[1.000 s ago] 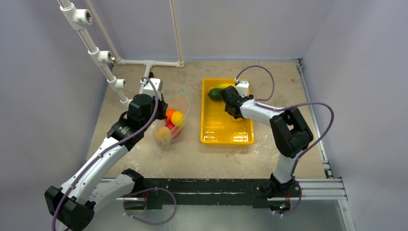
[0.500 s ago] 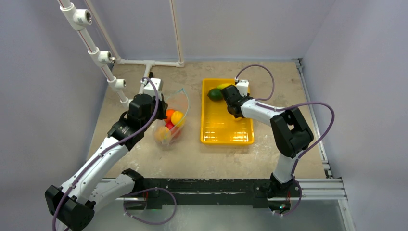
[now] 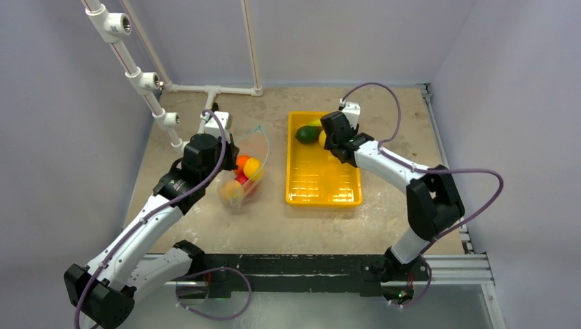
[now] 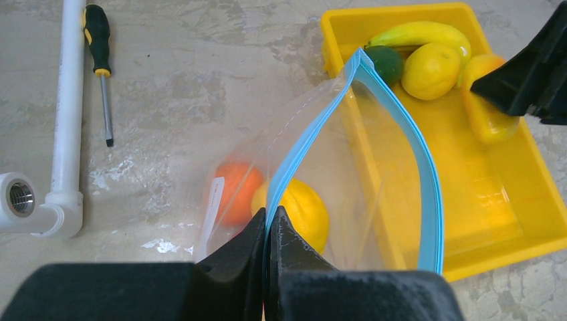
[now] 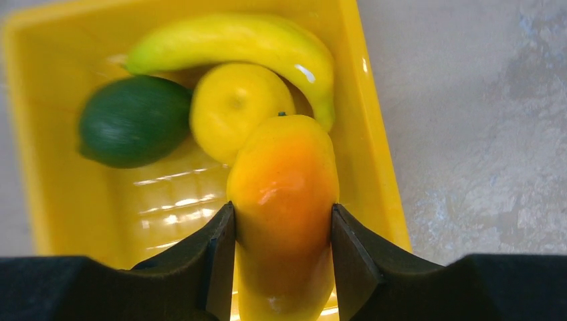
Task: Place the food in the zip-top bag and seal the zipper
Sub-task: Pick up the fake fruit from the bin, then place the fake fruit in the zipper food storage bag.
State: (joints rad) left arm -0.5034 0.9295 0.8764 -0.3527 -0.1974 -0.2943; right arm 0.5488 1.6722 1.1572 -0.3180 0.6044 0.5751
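My left gripper is shut on the near lip of the clear zip-top bag and holds its mouth open; the teal-blue zipper curves round the opening. An orange fruit and a lemon lie inside; the top view shows red and peach pieces there too. My right gripper is shut on a yellow-orange mango above the yellow tray. A banana, a lemon and a dark green fruit lie at the tray's far end.
White pipe fittings run along the back left. A screwdriver with a black and yellow handle lies beside a white pipe left of the bag.
My right gripper has risen from the tray's far end with the mango in it. The left arm and bag have not moved.
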